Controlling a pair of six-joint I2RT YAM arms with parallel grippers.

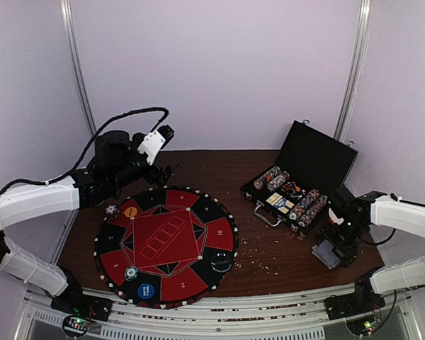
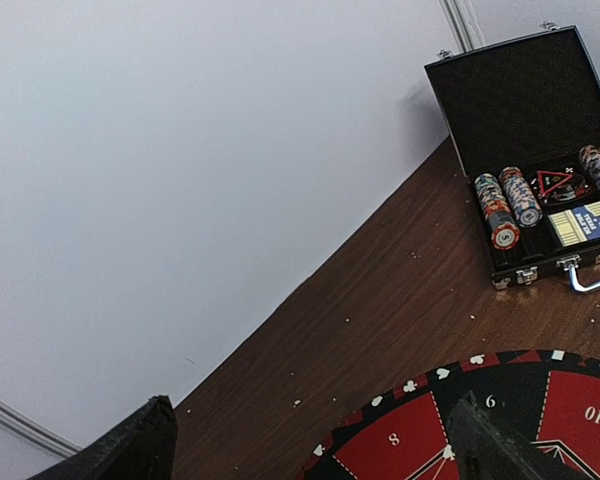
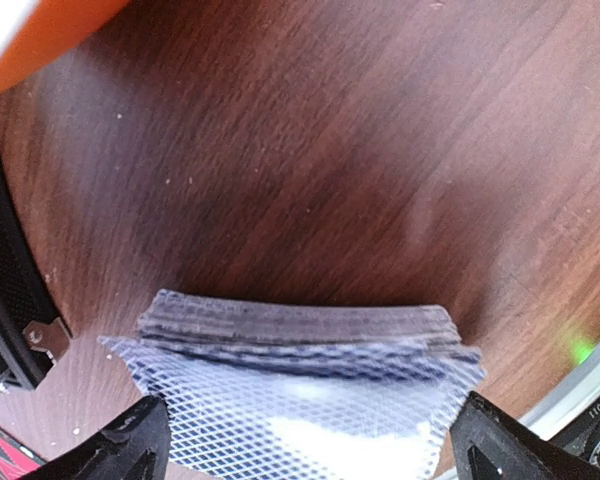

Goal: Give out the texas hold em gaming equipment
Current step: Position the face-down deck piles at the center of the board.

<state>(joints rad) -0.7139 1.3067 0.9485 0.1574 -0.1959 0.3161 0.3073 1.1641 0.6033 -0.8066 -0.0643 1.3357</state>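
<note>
- White walls box in a dark wooden counter (image 1: 269, 241).
- Left claw (image 1: 164, 172), fingers spread and empty, hangs over the far rim of the round mat (image 1: 166, 244), clear of the button discs (image 1: 146, 290) set at seats.
- Open case (image 1: 297, 188) keeps chip rows (image 2: 495, 210) reachable.
- Right claw (image 1: 334, 244), spread, straddles the card deck (image 3: 300, 325), which seemingly rests near the front edge; open wood lies leftward.

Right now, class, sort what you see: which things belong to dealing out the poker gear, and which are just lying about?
Part of the job:
cards
chip rolls
loose chips
yellow disc
blue disc
black disc

Just there:
case
mat
table
</note>
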